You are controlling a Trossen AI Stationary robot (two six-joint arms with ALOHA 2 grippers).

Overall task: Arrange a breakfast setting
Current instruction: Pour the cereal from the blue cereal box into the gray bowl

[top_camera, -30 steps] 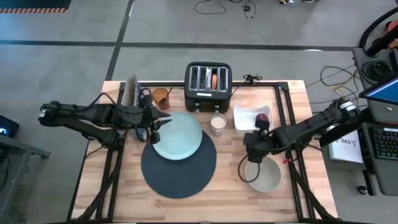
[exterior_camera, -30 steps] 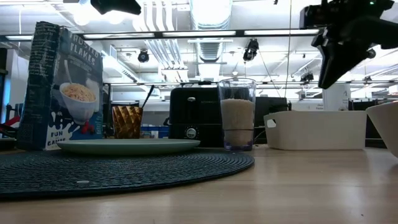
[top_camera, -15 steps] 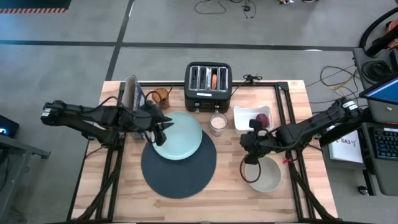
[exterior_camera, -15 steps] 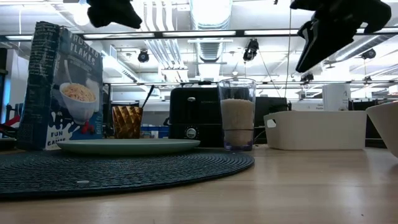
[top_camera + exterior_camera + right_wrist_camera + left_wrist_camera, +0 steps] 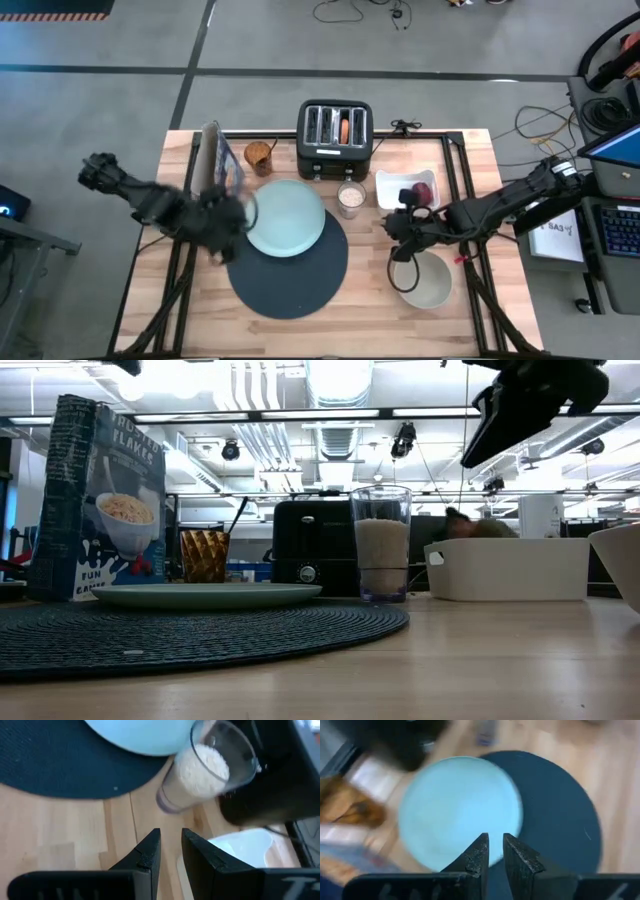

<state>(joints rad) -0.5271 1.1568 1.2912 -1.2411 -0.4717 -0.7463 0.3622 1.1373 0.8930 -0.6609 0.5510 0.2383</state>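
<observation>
My left claw (image 5: 492, 851) hangs over the pale mint round plate (image 5: 284, 216), fingers nearly pinched, empty. The plate overhangs the round dark-blue woven placemat (image 5: 290, 272). It looks stiff, slick, breakable; I'd pinch its thin rim. My right claw (image 5: 403, 226), narrow and empty, waits near the beige bowl (image 5: 426, 283).

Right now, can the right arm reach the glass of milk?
Probably yes. The right pincer hangs above bare wood just beside the milk glass, empty and nearly closed. Nothing stands between them; the white tray sits off to the side. It would need to open first.
</observation>
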